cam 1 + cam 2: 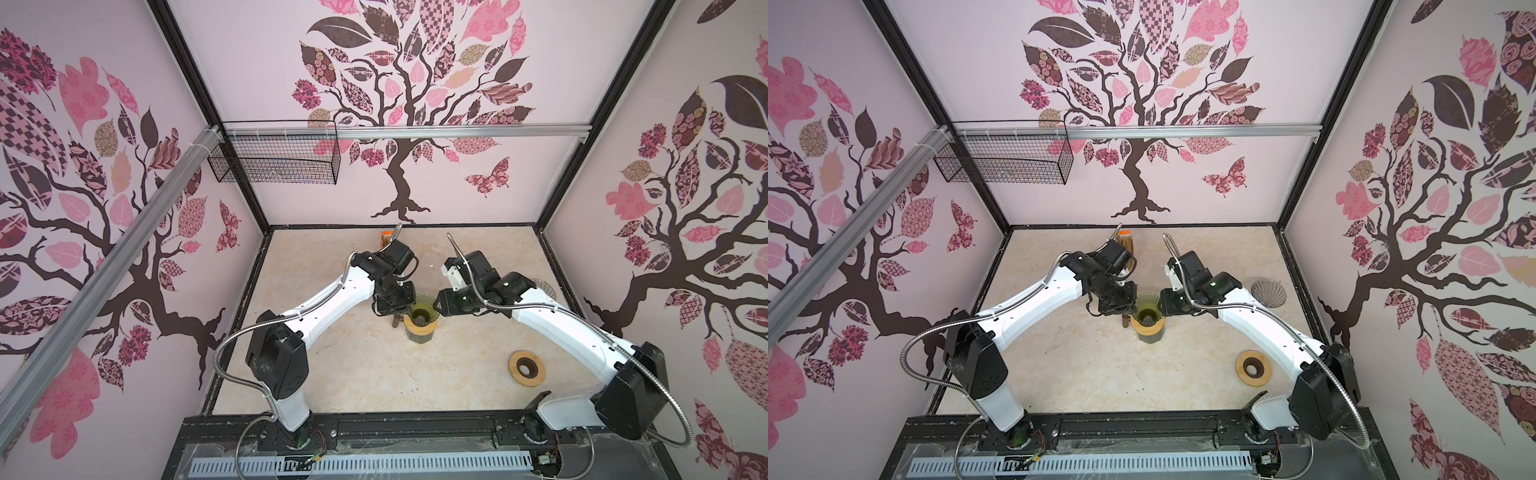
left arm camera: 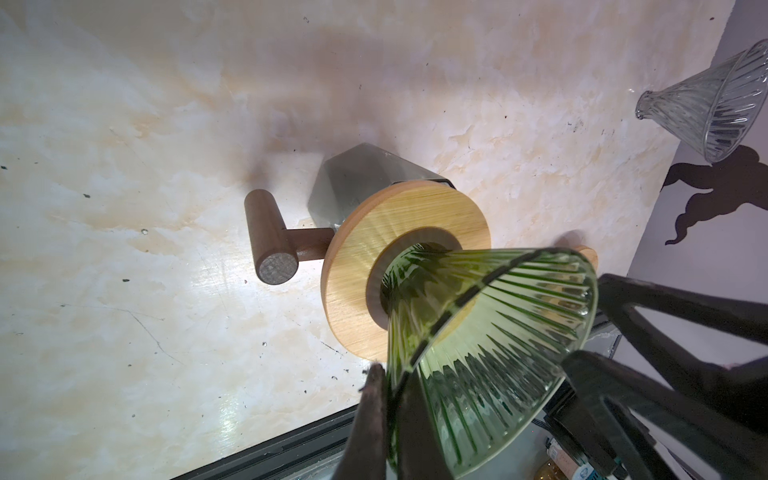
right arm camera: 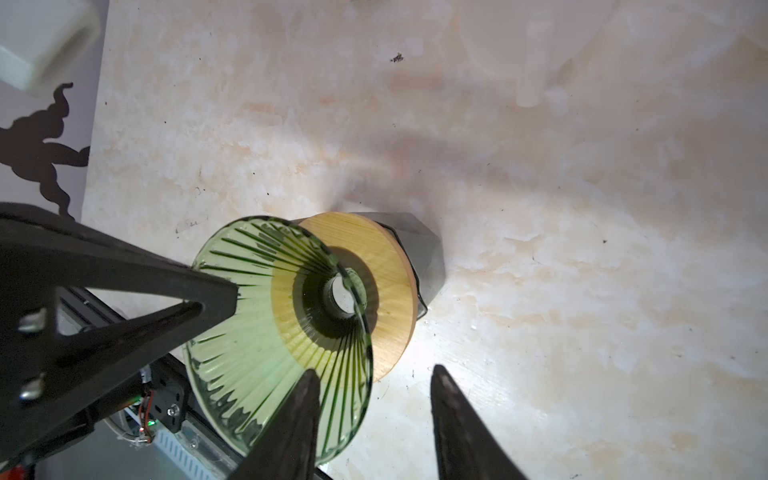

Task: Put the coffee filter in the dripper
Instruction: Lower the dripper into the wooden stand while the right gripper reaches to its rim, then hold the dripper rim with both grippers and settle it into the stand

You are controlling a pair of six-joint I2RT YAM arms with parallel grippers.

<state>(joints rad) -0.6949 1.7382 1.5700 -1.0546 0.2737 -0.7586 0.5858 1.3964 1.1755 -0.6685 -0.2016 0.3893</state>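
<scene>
In a top view, the green ribbed glass dripper [image 1: 424, 308] sits on a grey faceted carafe with a round wooden collar [image 1: 421, 336], mid-table. Left wrist view: the left gripper [image 2: 392, 384] pinches its rim (fingers pressed together). Right wrist view: the right gripper [image 3: 374, 370] is spread at the rim.

We log the green ribbed glass dripper [image 1: 423, 309] mouth-up mid-surface, neck seated in a wooden collar [image 1: 420, 329] atop a grey carafe [image 1: 422, 338].
</scene>
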